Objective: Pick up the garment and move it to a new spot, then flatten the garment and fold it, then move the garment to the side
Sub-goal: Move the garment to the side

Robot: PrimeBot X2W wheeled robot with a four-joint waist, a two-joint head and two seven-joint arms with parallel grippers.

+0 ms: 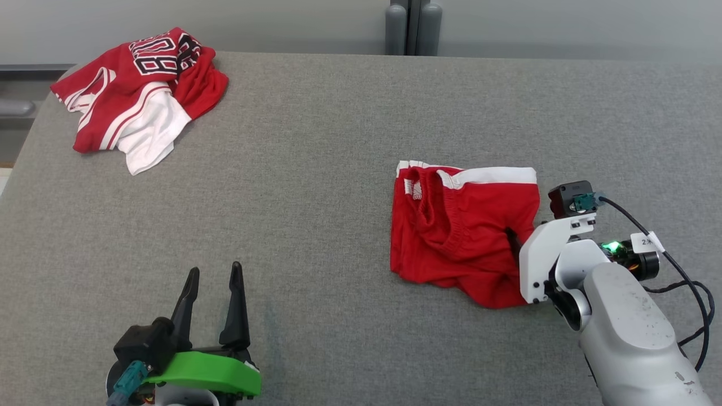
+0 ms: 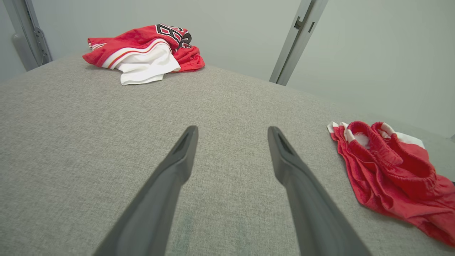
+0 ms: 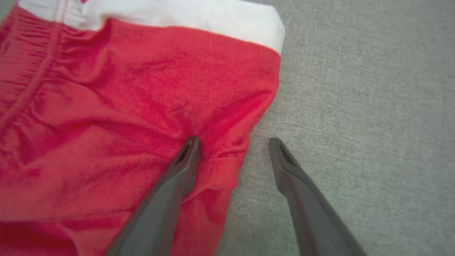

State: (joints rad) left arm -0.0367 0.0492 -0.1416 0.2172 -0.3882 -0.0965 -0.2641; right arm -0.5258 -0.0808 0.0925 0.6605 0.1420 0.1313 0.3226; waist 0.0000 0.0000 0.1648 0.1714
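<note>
This looks like a robot test lab. A wide surface (image 1: 338,169) covered in grey fabric stands before a bare pale wall (image 1: 271,22) on the far side, with a grey metal post (image 1: 413,28) against it.

Red-and-white jersey (image 1: 138,93), crumpled, black-and-white numerals uppermost, lies at 10 o'clock on the grey fabric-covered table (image 1: 316,169), near its far left corner. Grey upright post (image 1: 413,27) stands at 12 o'clock, behind the far edge, against a pale wall (image 1: 564,25).
</note>
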